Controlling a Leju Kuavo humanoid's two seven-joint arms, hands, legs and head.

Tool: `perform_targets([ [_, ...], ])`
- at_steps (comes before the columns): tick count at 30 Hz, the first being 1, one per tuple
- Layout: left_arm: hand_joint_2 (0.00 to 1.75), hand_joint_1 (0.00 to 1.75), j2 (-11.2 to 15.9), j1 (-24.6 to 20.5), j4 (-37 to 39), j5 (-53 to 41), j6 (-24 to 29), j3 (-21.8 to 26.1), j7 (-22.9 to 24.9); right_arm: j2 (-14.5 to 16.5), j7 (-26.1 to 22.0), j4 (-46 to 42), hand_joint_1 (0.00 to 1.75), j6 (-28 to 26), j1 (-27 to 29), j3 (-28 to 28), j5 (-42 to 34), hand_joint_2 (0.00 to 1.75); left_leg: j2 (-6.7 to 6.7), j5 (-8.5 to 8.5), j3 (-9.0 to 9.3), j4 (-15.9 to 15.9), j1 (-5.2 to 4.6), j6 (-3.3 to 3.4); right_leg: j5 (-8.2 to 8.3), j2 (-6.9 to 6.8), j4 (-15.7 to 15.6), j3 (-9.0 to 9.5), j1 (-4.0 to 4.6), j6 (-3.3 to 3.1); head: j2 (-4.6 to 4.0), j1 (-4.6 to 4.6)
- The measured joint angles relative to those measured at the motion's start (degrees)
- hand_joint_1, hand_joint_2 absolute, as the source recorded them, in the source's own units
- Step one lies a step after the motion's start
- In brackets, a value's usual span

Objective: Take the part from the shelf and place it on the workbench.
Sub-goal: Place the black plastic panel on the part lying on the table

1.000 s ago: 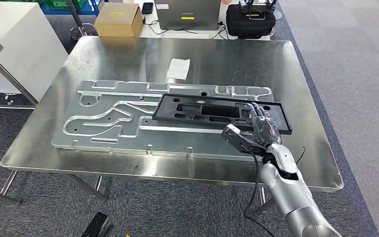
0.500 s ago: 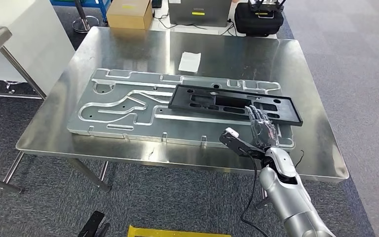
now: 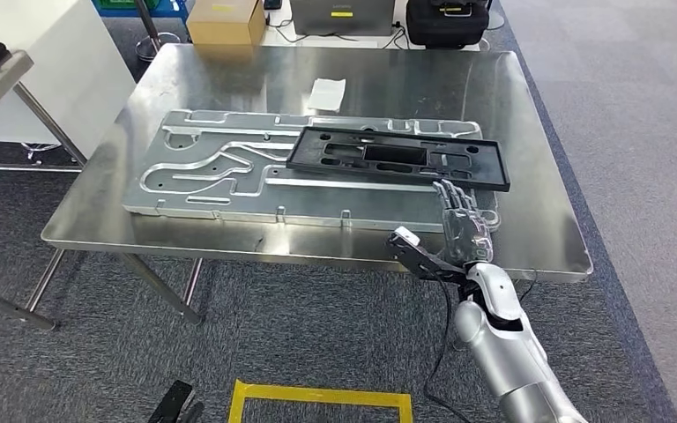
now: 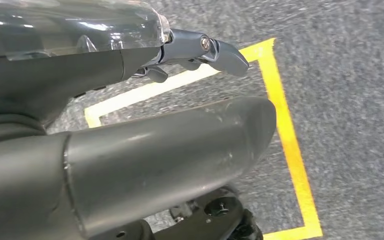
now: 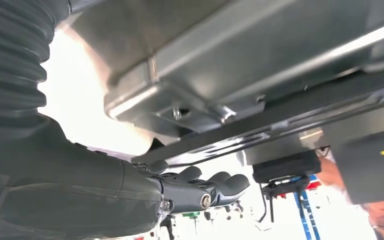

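One long, flat black plastic frame with rectangular cut-outs lies on the workbench, a steel-topped table with thin metal legs. This part rests on the right portion of a large machined aluminium plate with curved milled channels, which itself lies flat across the middle of the workbench top. The frame runs lengthwise along the plate, its right end reaching just past the plate's right end.

At the workbench's near edge, near the frame's right end, the robot's right hand is raised with its fingers straight and spread, the thumb held out to the side; it holds nothing and appears to stand just clear of the frame, though the exact gap is hard to judge from above. Seen from the right wrist, the same hand stretches out beside the edge of the metal plate.

Seen from the left wrist, the left hand hangs over grey carpet, holding nothing, its fingers loosely extended above a yellow tape outline on the floor.

On the workbench beyond the plate lies a small white folded paper. Past the far edge of the workbench sit a brown cardboard box and a black bag.
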Motion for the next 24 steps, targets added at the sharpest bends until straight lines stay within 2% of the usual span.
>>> perform_targets([
  [1, 0.0, 0.0, 0.0, 0.0, 0.0, 0.0, 0.0, 0.0, 0.0, 0.2, 0.1, -0.5, 0.0, -0.1, 0.3, 0.2, 0.5, 0.44, 0.01, 0.94, 1.05, 0.4, 0.02, -0.09, 0.57, -0.07, 0.2, -0.91, 0.0, 0.11, 0.0, -0.01],
  [2, 0.0, 0.0, 0.0, 0.0, 0.0, 0.0, 0.0, 0.0, 0.1, 0.3, 0.3, -1.2, 0.0, -0.1, 0.5, 0.4, 1.0, 0.0, 0.01, 2.41, 3.07, -1.2, 0.06, -0.11, 1.09, -0.12, 0.4, -1.82, -0.01, 0.26, 0.0, -0.01],
  [3, 0.0, 0.0, 0.0, 0.0, 0.0, 0.0, 0.0, 0.0, 0.1, 0.4, 0.5, -1.9, 0.0, -0.1, 0.6, 0.7, 1.5, 0.0, 0.02, 3.45, 5.92, -4.4, 0.09, -0.03, 1.55, -0.16, 0.8, -2.62, -0.02, 0.44, 0.0, -0.03],
  [4, 0.0, 0.0, 0.0, -0.1, 0.0, 0.0, 0.0, 0.0, 0.1, 0.5, 0.7, -2.7, 0.0, 0.0, 0.6, 1.0, 2.0, 0.0, 0.02, 3.46, 9.18, -8.7, 0.01, 0.13, 1.94, -0.17, 1.2, -3.34, 0.04, 0.7, 0.0, -0.05],
  [5, 0.0, 0.0, 0.0, -0.1, 0.0, 0.0, 0.0, 0.0, 0.2, 0.6, 1.0, -3.5, 0.0, 0.1, 0.6, 1.4, 2.5, 0.0, -0.01, 2.97, 11.66, -12.2, -0.09, 0.43, 2.34, -0.19, 1.5, -3.79, 0.09, 1.01, 0.0, -0.03],
  [6, 0.0, 0.0, 0.0, -0.2, 0.0, 0.0, 0.0, 0.0, 0.2, 0.7, 1.3, -4.2, 0.0, 0.2, 0.5, 1.7, 3.0, 0.0, -0.05, 2.28, 13.17, -14.7, -0.23, 0.75, 2.74, -0.23, 1.6, -4.03, 0.13, 1.33, -0.01, -0.06],
  [7, 0.0, 0.0, 0.0, -0.2, 0.0, 0.0, 0.0, 0.0, 0.2, 0.8, 1.5, -4.8, 0.0, 0.4, 0.4, 2.2, 3.3, 0.0, -0.09, 1.91, 13.64, -15.9, -0.41, 1.13, 3.24, -0.25, 1.6, -4.16, 0.15, 1.67, -0.01, -0.1],
  [9, 0.0, 0.0, -0.1, -0.1, 0.0, 0.0, 0.0, 0.0, 0.3, 0.9, 1.8, -5.5, 0.0, 0.5, 0.4, 2.8, 3.7, 0.0, -0.02, 2.94, 12.87, -16.2, -0.28, 2.01, 3.66, -0.16, 1.4, -4.53, 0.1, 2.37, -0.01, -0.1],
  [10, 0.0, 0.0, -0.1, -0.1, 0.0, 0.0, 0.0, 0.0, 0.3, 0.9, 1.9, -5.8, 0.0, 0.6, 0.4, 3.0, 3.7, 0.0, 0.09, 3.67, 12.35, -16.3, -0.17, 2.58, 2.55, -0.03, 2.2, -5.05, 0.05, 2.67, -0.01, 0.0],
  [11, 0.0, 0.0, -0.2, -0.1, 0.0, 0.0, 0.0, 0.0, 0.3, 0.9, 1.9, -6.0, 0.0, 0.7, 0.4, 3.1, 3.8, 0.0, 0.19, 4.45, 11.7, -16.4, -0.01, 3.03, 0.41, 0.12, 4.0, -5.87, 0.01, 2.93, -0.01, 0.16],
  [12, 0.0, 0.0, -0.2, -0.1, 0.0, 0.0, 0.0, 0.0, 0.3, 0.9, 1.9, -6.2, 0.0, 0.7, 0.4, 3.2, 3.9, 0.0, 0.28, 5.17, 10.9, -16.4, 0.01, 3.34, -2.55, 0.24, 7.0, -6.9, -0.12, 3.13, -0.01, 0.27],
  [13, 0.0, 0.0, -0.2, -0.1, 0.0, 0.1, 0.0, 0.0, 0.3, 0.9, 1.9, -6.3, 0.0, 0.8, 0.5, 3.3, 4.0, 0.0, 0.29, 5.85, 10.0, -16.4, 0.0, 3.53, -5.39, 0.27, 10.8, -7.95, -0.15, 3.29, -0.01, 0.38],
  [14, 0.0, 0.0, -0.2, -0.1, 0.0, 0.1, 0.0, 0.0, 0.3, 0.9, 1.9, -6.5, 0.0, 0.8, 0.6, 3.5, 4.1, 0.0, 0.31, 6.48, 9.1, -16.3, -0.01, 3.52, -7.26, 0.29, 14.4, -8.73, -0.21, 3.44, -0.01, 0.42],
  [15, 0.0, 0.0, -0.2, 0.0, 0.0, 0.2, 0.0, 0.0, 0.3, 0.9, 1.9, -6.7, 0.0, 0.9, 0.9, 3.8, 4.2, 0.0, 0.31, 7.09, 8.2, -16.2, -0.03, 3.47, -7.86, 0.29, 17.0, -8.87, -0.28, 3.54, -0.01, 0.42],
  [16, 0.0, 0.0, -0.2, 0.1, 0.0, 0.4, 0.0, 0.0, 0.3, 0.9, 1.8, -6.9, 0.0, 0.9, 1.3, 4.1, 4.1, 0.0, 0.32, 7.65, 7.34, -16.1, -0.03, 3.38, -7.22, 0.29, 17.7, -8.07, -0.34, 3.56, -0.01, 0.42],
  [17, 0.0, 0.0, -0.2, 0.1, 0.0, 0.6, 0.0, 0.0, 0.3, 1.0, 1.6, -7.3, 0.0, 0.9, 2.0, 4.4, 3.7, 0.0, 0.3, 8.17, 6.54, -16.0, -0.03, 3.25, -5.85, 0.28, 16.4, -6.25, -0.39, 3.49, 0.0, 0.43],
  [18, 0.0, 0.0, -0.2, 0.2, 0.0, 0.9, 0.0, 0.0, 0.3, 1.0, 1.2, -7.8, 0.0, 0.7, 2.9, 4.6, 3.0, 0.0, 0.25, 8.64, 5.9, -15.9, -0.03, 3.09, -4.54, 0.29, 13.2, -3.41, -0.41, 3.3, 0.0, 0.43],
  [20, 0.0, 0.0, -0.3, 0.5, 0.0, 1.5, 0.2, 0.0, 0.1, 1.3, -0.2, -9.4, 0.0, -0.4, 5.4, 5.0, 0.7, 0.0, 0.12, 9.49, 5.08, -15.8, -0.16, 2.55, -4.33, 0.31, 4.9, 2.77, -0.19, 2.75, 0.0, 0.38],
  [21, 0.0, 0.0, -0.3, 0.6, 0.0, 1.8, 0.3, 0.1, -0.1, 1.5, -1.1, -10.4, 0.0, -1.3, 7.1, 5.1, -0.6, 0.0, 0.07, 9.96, 4.94, -15.8, -0.18, 2.2, -4.77, 0.36, 2.0, 4.7, -0.01, 2.48, 0.0, 0.36],
  [22, 0.0, 0.0, -0.3, 0.8, 0.0, 2.1, 0.3, 0.2, -0.3, 1.7, -2.1, -11.2, 0.0, -2.1, 8.9, 5.1, -1.8, 0.0, 0.06, 10.44, 4.86, -16.0, -0.17, 1.81, -5.19, 0.38, 0.4, 5.56, 0.19, 2.26, 0.0, 0.34],
  [24, 0.0, 0.0, -0.3, 1.3, 0.0, 2.7, 0.6, 0.5, -0.6, 1.9, -3.9, -12.9, 0.0, -3.5, 12.9, 5.2, -4.5, 0.0, -0.01, 11.03, 4.77, -16.3, -0.05, 1.06, -4.45, 0.24, -0.4, 5.27, 0.19, 1.64, 0.0, 0.39],
])
